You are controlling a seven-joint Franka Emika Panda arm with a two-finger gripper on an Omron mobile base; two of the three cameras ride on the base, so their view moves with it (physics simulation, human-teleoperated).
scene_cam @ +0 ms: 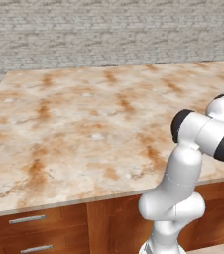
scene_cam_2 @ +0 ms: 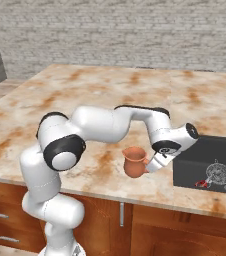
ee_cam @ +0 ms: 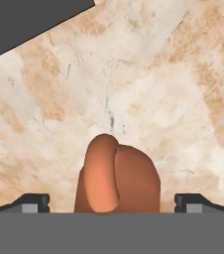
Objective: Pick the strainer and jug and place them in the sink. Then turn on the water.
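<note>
The terracotta-orange jug [scene_cam_2: 134, 162] stands upright on the marble counter, just left of the dark sink [scene_cam_2: 201, 156]. My gripper [scene_cam_2: 153, 165] is at the jug's right side, low over the counter. In the hand view the jug [ee_cam: 116, 176] sits between my two fingertips [ee_cam: 32, 202], which stand wide apart and do not touch it, so the gripper [ee_cam: 114, 204] is open. The silver mesh strainer [scene_cam_2: 219, 174] lies inside the sink, its red handle end pointing left. A corner of the sink [ee_cam: 25, 20] shows beyond the jug in the hand view.
The marble counter [scene_cam: 84, 124] stretches wide to the left and back, up to a grey brick wall [scene_cam: 109, 34]. Wooden drawers with metal handles [scene_cam: 27, 219] run below the front edge.
</note>
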